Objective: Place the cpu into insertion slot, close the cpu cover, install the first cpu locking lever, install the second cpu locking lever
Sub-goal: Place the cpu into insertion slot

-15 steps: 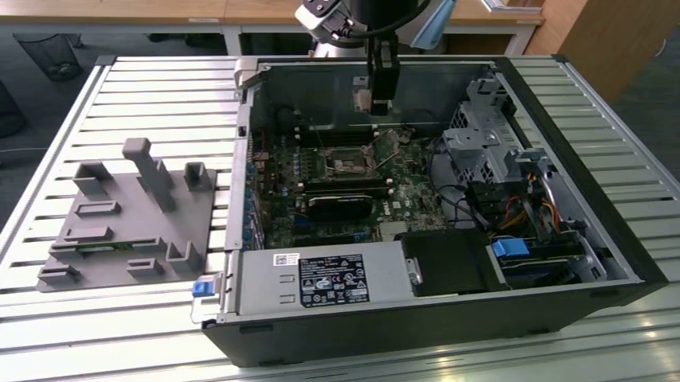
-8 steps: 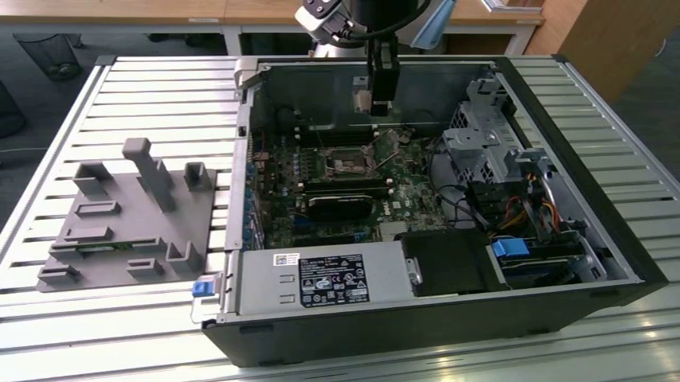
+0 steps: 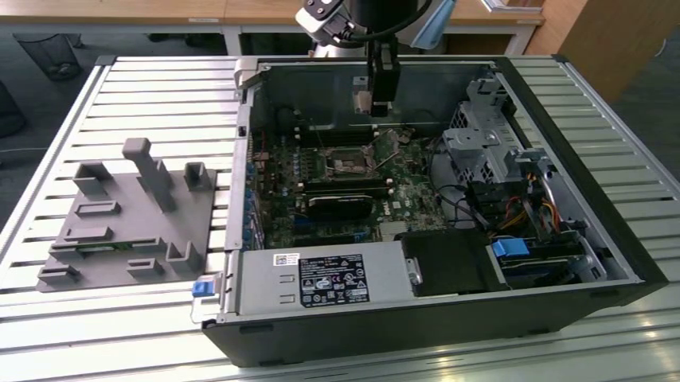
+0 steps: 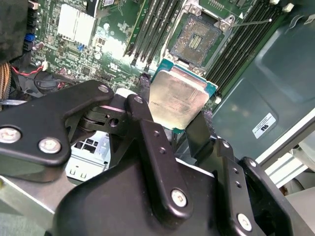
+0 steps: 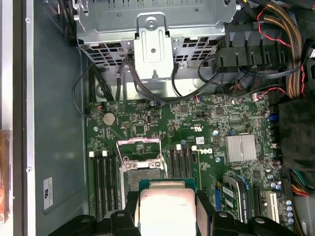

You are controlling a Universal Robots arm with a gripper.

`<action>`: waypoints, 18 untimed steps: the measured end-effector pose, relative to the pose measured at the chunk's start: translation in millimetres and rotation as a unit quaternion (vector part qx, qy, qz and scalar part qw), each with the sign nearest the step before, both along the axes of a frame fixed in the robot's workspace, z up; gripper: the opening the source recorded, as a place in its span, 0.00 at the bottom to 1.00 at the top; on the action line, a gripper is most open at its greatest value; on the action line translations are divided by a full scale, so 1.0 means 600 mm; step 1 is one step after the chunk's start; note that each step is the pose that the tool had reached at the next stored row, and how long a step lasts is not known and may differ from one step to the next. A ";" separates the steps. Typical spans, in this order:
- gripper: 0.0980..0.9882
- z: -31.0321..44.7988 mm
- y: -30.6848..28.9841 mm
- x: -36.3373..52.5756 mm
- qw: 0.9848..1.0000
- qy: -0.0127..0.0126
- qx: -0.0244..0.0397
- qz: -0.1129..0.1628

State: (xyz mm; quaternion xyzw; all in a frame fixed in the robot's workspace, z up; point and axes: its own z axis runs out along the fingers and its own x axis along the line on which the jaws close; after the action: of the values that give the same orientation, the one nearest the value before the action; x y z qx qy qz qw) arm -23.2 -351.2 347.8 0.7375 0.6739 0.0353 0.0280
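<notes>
cpu (image 4: 179,98) pinched by its edges in end effector (image 4: 172,108), hovering near bare insertion slot (image 4: 197,42). Placement step; seating needs square alignment imo.

chip (image 4: 179,98) aloft, socket (image 4: 197,42) empty
silvery square chip, tilted, apart from the dark socket in the green board (image 4: 110,46); metal cover (image 5: 140,147) raised.

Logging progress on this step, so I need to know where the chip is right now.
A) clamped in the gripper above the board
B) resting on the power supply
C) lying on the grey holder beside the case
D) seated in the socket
A: the chip is clamped in the gripper, and the socket beyond it is bare.
</notes>
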 end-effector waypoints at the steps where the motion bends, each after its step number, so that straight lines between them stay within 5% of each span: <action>1: 0.50 0.000 0.0000 0.000 1.000 0.000 0.000 0.000; 18: 0.50 -0.007 0.0000 0.000 1.000 0.000 0.000 0.002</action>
State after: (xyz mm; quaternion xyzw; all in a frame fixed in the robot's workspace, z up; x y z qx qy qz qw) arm -23.2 -351.2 343.6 0.7359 0.6756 0.0354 0.0279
